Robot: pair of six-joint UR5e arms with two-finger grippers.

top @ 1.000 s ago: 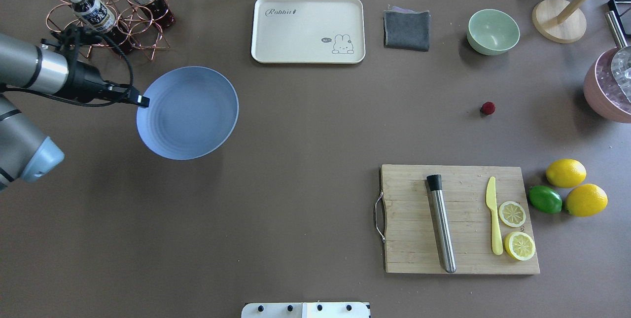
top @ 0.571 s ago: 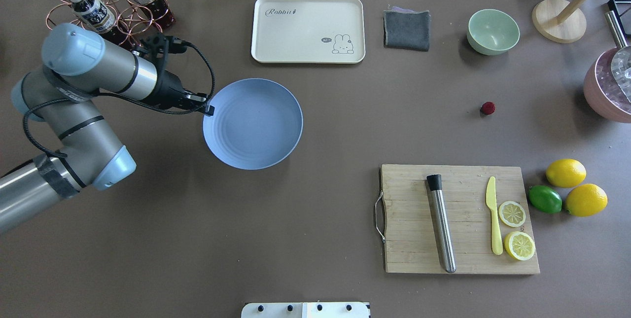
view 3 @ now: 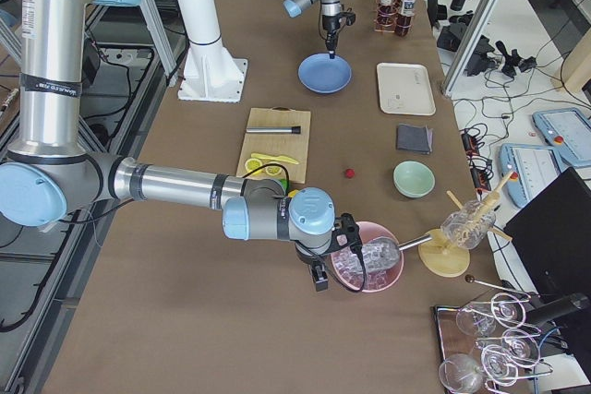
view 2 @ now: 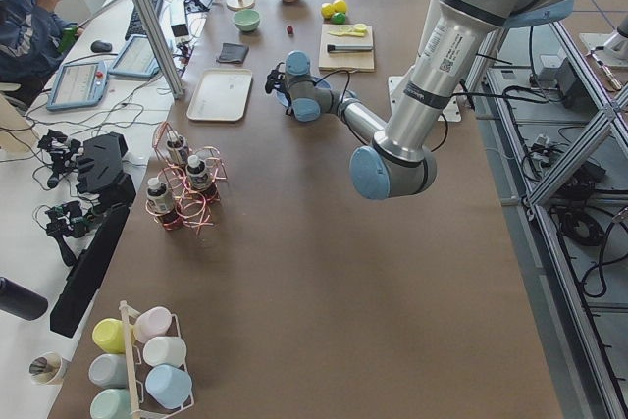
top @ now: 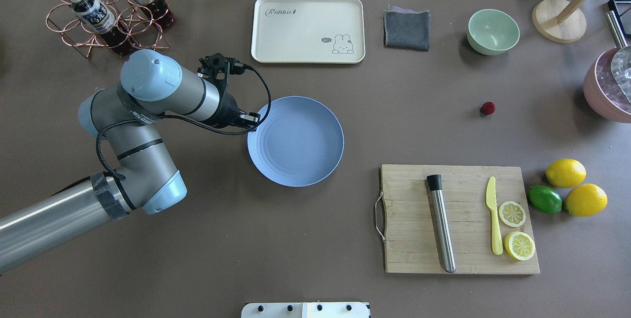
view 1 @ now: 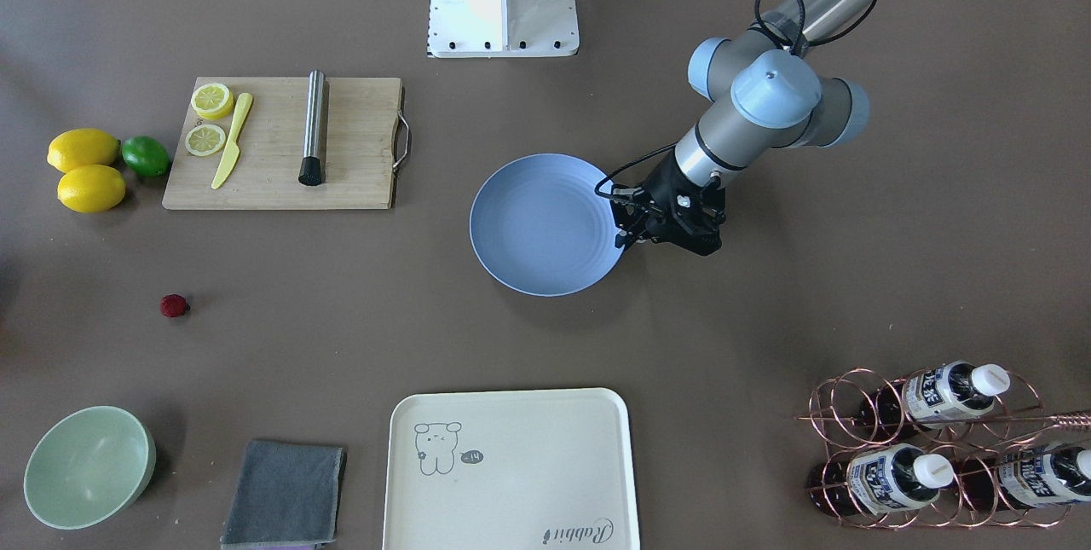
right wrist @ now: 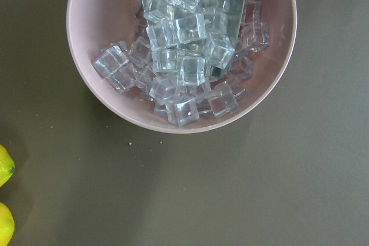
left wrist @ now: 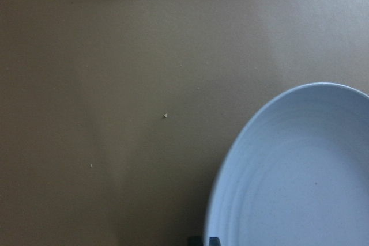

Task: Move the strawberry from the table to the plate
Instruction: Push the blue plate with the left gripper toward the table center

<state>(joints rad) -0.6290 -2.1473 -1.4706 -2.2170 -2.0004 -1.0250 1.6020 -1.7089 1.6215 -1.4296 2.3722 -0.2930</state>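
Far left on the brown surface [top: 246,239], a copper rack of bottles [top: 106,22] stands at the back corner. My left arm [top: 162,88] reaches in beside it. My left tool [top: 252,120] is closed on the left rim of the pale blue plate [top: 305,150]. My left wrist camera shows the dark fingertips [left wrist: 205,240] right at that rim. The plate is empty and sits near the middle of the surface; I cannot tell whether it rests flat or hangs just above.

Behind the plate lies a cream tray [top: 305,29] with a small animal drawing, and right of that a folded grey cloth [top: 406,29]. Nearer my base is a wooden cutting board [top: 409,239]. It carries a metal muddler [top: 442,229], a yellow knife [top: 493,219] and two lemon halves [top: 511,213].

The strawberry [top: 488,107] lies alone on the bare surface. It is well to the right of the plate, between the cutting board and a pale green bowl [top: 493,32], and touches neither. No tool is close to it.

Further right, two lemons [top: 565,172] and a lime [top: 544,199] sit together just off the board's right edge. At the far right stands a pink bowl [top: 599,93] filled with ice cubes [right wrist: 184,56], with a metal scoop [right wrist: 230,4] resting among them.

My right tool [view 3: 320,279] shows only in the side view, close by the near rim of the pink bowl. From there I cannot tell whether it is parted or closed. My right wrist camera looks straight down into the ice.
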